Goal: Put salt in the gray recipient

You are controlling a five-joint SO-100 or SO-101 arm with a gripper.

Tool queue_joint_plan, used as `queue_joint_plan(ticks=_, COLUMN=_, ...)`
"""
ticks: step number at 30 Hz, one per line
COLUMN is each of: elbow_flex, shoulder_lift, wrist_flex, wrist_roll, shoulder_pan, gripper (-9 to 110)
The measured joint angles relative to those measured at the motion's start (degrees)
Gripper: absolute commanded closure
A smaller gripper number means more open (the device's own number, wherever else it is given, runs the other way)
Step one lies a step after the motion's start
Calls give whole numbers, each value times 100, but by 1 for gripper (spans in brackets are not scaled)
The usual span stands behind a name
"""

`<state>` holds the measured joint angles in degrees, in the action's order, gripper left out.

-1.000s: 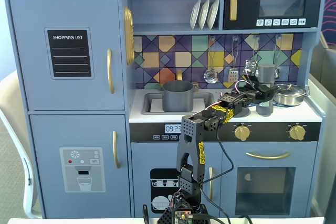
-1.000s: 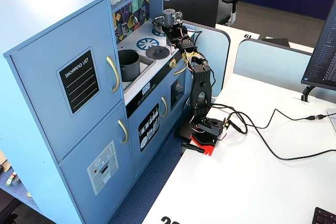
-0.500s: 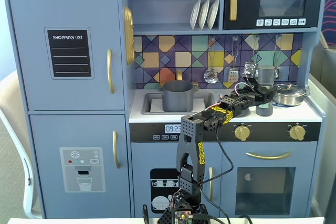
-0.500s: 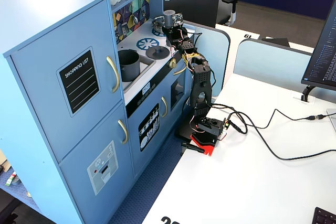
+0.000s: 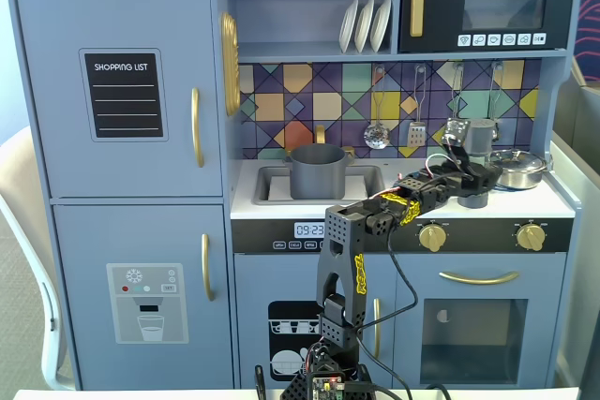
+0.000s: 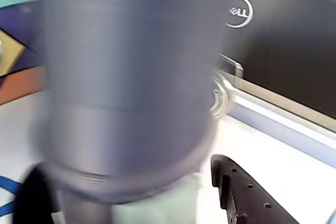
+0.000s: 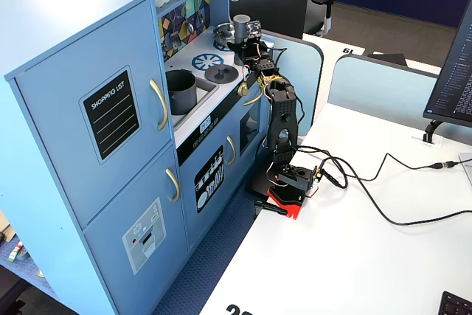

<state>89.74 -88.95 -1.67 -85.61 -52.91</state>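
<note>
I stand on a white desk [image 7: 354,256] facing a blue toy kitchen [image 5: 122,185], in an office with a Dell monitor [image 7: 269,1] behind the kitchen's right end.

The front fixed view shows the gray recipient [image 5: 316,171] sitting in the sink at the middle of the countertop, and a shiny steel pan [image 5: 517,167] at the counter's right end. The side fixed view alone shows a flat gray lid [image 7: 219,73] lying on the stovetop between sink and salt.

The salt [image 5: 479,138] stands upright near the front right of the countertop, long axis vertical, cap on top. My wrist view is filled by its blurred gray body [image 6: 126,77], with a dark finger [image 6: 247,195] on each side below the cap's rim. My gripper [image 7: 244,42] sits around the shaker's lower part; I cannot tell whether my fingers actually clamp it.
</note>
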Motion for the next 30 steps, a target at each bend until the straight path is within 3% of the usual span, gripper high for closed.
queue_joint_plan(ticks=10, elbow_flex=62, shoulder_lift=-264, wrist_flex=-220, wrist_roll=97, shoulder_pan=-26, gripper=47)
queue_joint_plan(ticks=20, elbow_flex=1072, shoulder_lift=-2180, wrist_flex=-1468, wrist_roll=114, shoulder_pan=-18, gripper=48)
queue_joint_plan(ticks=27, elbow_flex=1854, shoulder_lift=-3850, wrist_flex=-2874, wrist_roll=114, shoulder_pan=-18, gripper=56)
queue_joint_plan(ticks=30, elbow_flex=2127, shoulder_lift=-4632, wrist_flex=-3779, wrist_roll=114, shoulder_pan=9, gripper=74)
